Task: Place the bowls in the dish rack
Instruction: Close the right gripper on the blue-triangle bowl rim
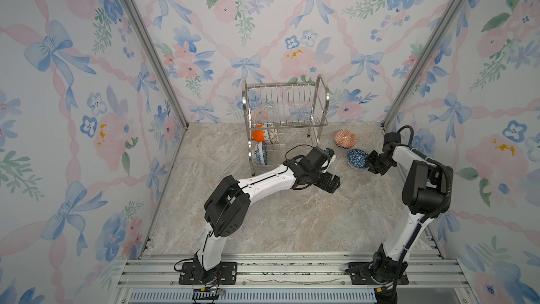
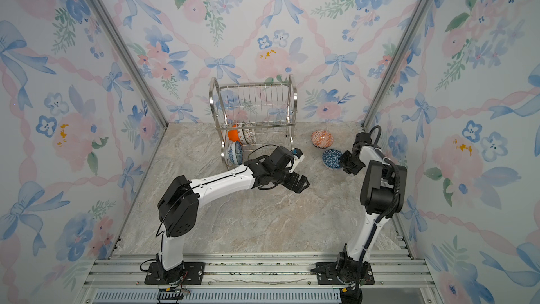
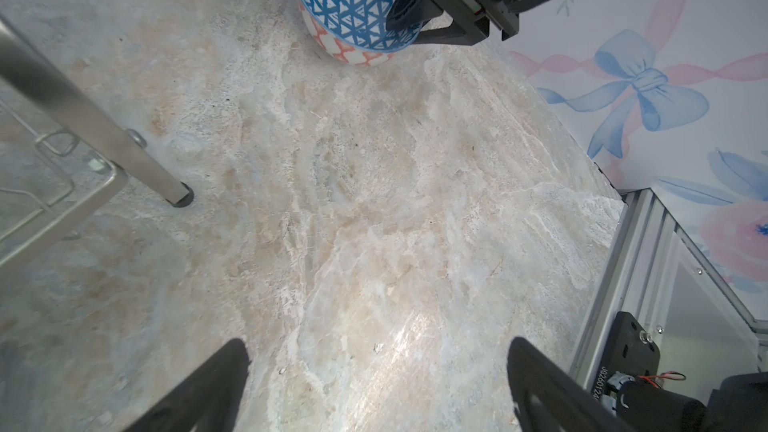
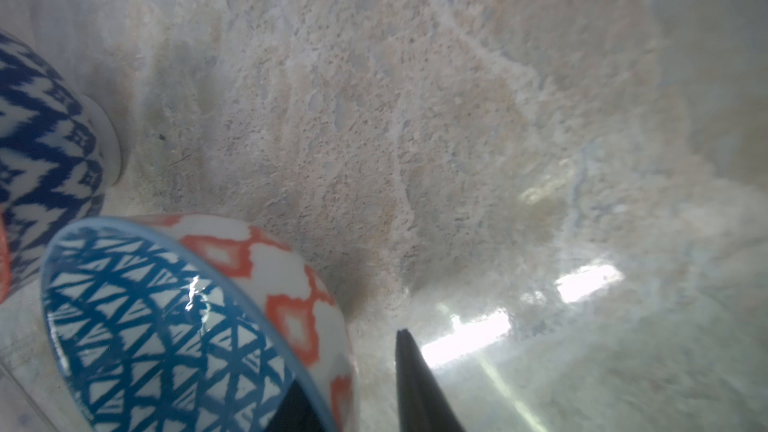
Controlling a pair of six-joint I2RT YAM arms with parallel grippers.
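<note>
Now, nearest us, the left hand (image 1: 335, 184) hangs over the pale marble-look surface (image 1: 277, 217). Its fingers are spread wide and hold nothing. Farther back, the right hand (image 1: 369, 161) is much nearer the small round bowl with dark-blue triangles inside (image 1: 356, 157). That bowl sits tipped at nine o'clock from the right hand. One finger is inside the rim and one is outside. I cannot tell if the pinch is tight. Behind lies the orange-red patterned bowl (image 1: 345, 139). The shiny steel wire dish rack (image 1: 323, 97) stands at ten o'clock from the tipped bowl, so I think the lift goes that way.
</note>
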